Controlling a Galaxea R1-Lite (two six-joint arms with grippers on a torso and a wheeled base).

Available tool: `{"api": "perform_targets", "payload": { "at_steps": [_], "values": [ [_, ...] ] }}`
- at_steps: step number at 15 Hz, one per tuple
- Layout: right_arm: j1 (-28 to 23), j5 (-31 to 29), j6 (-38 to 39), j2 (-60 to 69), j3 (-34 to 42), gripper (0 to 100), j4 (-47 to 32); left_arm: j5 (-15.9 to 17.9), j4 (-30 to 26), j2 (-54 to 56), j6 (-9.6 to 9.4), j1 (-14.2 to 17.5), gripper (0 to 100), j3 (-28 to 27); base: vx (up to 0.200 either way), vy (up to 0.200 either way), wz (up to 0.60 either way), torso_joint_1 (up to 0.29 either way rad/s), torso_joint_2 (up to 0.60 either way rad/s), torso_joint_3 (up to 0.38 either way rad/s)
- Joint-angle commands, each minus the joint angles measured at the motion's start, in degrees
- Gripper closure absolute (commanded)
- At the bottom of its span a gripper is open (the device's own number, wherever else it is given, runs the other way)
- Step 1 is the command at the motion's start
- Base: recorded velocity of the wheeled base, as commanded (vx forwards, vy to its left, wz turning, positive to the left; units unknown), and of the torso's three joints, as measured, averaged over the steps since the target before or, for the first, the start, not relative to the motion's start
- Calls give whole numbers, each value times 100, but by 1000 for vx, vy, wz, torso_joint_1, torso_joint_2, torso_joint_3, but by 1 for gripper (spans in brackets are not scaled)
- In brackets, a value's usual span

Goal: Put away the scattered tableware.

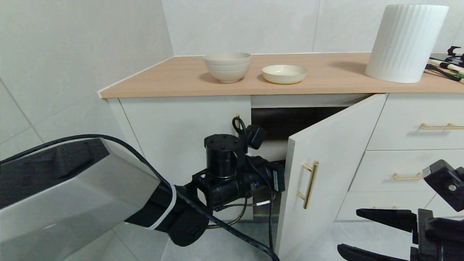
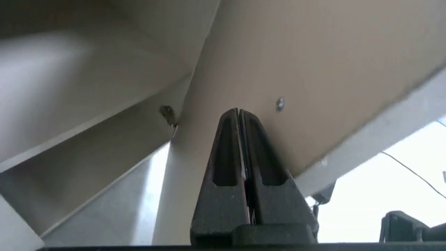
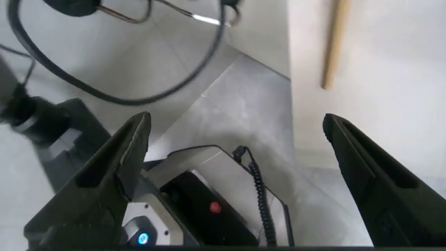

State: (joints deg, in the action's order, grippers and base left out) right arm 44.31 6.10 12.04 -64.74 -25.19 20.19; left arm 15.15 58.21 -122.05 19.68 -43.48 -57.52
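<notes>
Up on counter (image 1: 174, 78), ribbed cream bowl (image 1: 227, 66) nr shallow cream dish (image 1: 284, 73); left pincer (image 2: 238, 115) pressed together, right pincer (image 3: 235, 120) spread.

The left arm (image 1: 72, 195) has a broad silver-grey shell, a white band (image 1: 165, 210), then black joints topped by a squat cylinder (image 1: 222, 152) with small screws in its cap (black cables (image 1: 98, 136) run along it). Both the left gripper (image 2: 238, 115) and right gripper (image 1: 348, 230) are black, with long tapering fingers, seemingly matte plastic.
</notes>
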Motion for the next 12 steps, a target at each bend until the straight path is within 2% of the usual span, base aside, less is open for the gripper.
{"api": "perform_targets", "payload": {
  "at_steps": [1, 2, 4, 5, 6, 7, 12],
  "values": [
    [148, 138, 8, 322, 5, 0, 3, -206, -3, 15, 1, -327, 100, -14, 0, 0, 0, 0, 0, 0],
    [157, 384, 0, 551, 14, 0, 3, -267, -3, 59, 1, -573, 100, -14, 0, 0, 0, 0, 0, 0],
    [148, 1236, 0, 1175, 146, 0, 12, -197, -3, 402, 28, -1189, 100, 135, 0, 0, 0, 0, 0, 0],
    [121, 1676, 0, 1421, 163, 0, 3, 5, 24, 577, 28, -1373, 100, 285, 0, 0, 0, 0, 0, 0],
    [-54, 1974, 0, 1561, 154, 0, 3, 480, 33, 771, 10, -1435, 100, 531, 0, 0, 0, 0, 0, 0],
    [-107, 1974, 0, 1526, 137, 0, 3, 585, 41, 823, 10, -1356, 100, 627, 0, 0, 0, 0, 0, 0],
    [-151, 1895, 8, 1324, 128, 0, 3, 462, 331, 1096, 19, -108, 100, 1032, 0, 0, 0, 0, 0, 0]
  ]
}}
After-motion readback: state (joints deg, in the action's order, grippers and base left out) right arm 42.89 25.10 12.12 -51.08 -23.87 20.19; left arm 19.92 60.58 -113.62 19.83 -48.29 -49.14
